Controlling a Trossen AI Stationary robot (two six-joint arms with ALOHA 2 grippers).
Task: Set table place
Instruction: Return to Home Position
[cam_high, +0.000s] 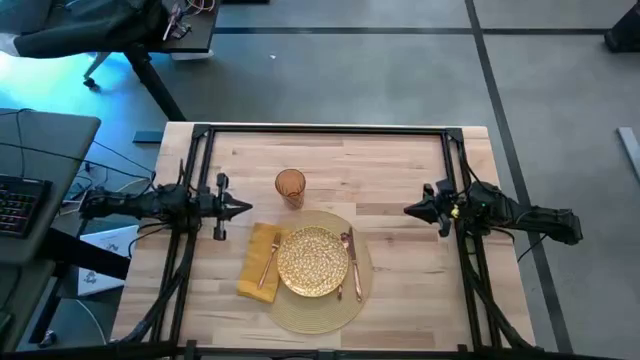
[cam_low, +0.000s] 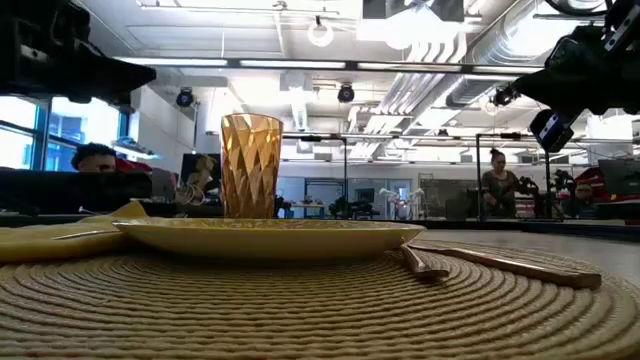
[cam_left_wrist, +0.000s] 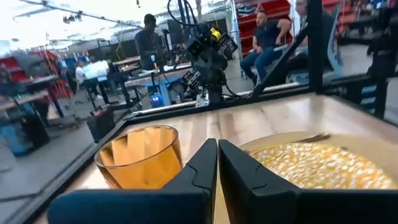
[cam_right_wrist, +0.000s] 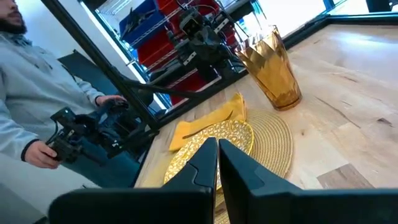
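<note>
Placemat (cam_high: 312, 312), round and woven, lies front and centre on the surface (cam_high: 400, 290), its near rim close to the front edge. I see bare wood to its right and behind it. On it sits the gold plate (cam_high: 313, 262), with a spoon (cam_high: 344, 262) and a knife (cam_high: 356, 266) just right of the plate. A yellow napkin (cam_high: 255, 285) carrying a fork (cam_high: 269, 260) overlaps the mat's left rim, and an amber tumbler (cam_high: 290, 186) stands just behind the mat.

From table height I get the weave and the plate's raised rim, which the overhead view flattens. The right wrist view alone shows a person (cam_right_wrist: 37, 81) holding a black device beyond the surface.

My left end effector (cam_high: 243, 209) hovers left of the tumbler, arm level and pointing inward, fingers together. My right end effector (cam_high: 410, 210) mirrors it well right of the setting, fingers likewise together.
</note>
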